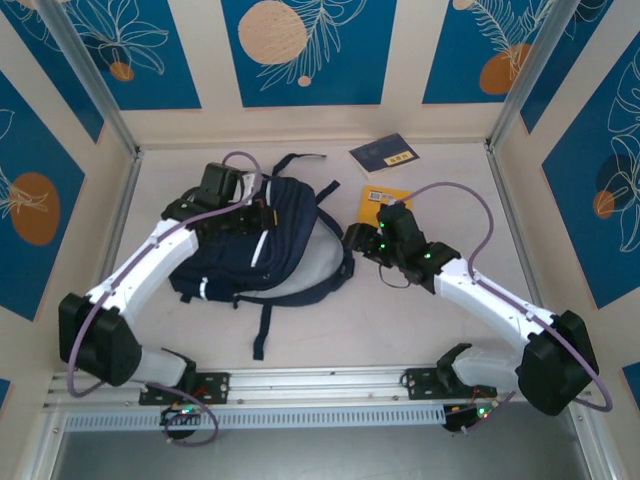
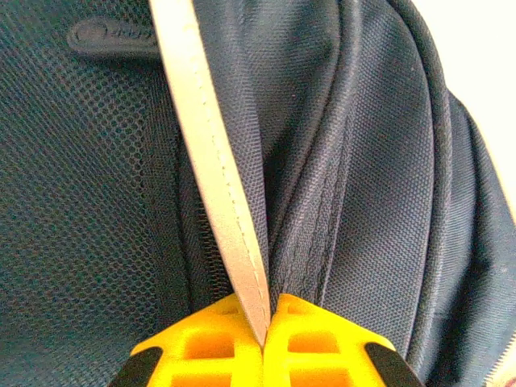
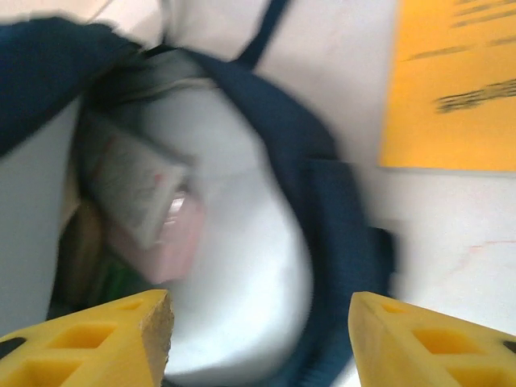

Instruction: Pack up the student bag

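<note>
Bag (image 1: 262, 250) lies centre-left of the top view, left gripper (image 2: 264, 343) clenched on its pale strip (image 2: 211, 161), right gripper (image 3: 260, 339) released by the opening near the yellow book (image 3: 451, 81); the thin strip could slip free and the mouth would flop shut before packing.

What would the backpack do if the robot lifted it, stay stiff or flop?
Probably flop: the backpack is soft, creased cloth, sagging flat on the table. It likely won't slip; the left gripper pinches its pale trim tight.
</note>
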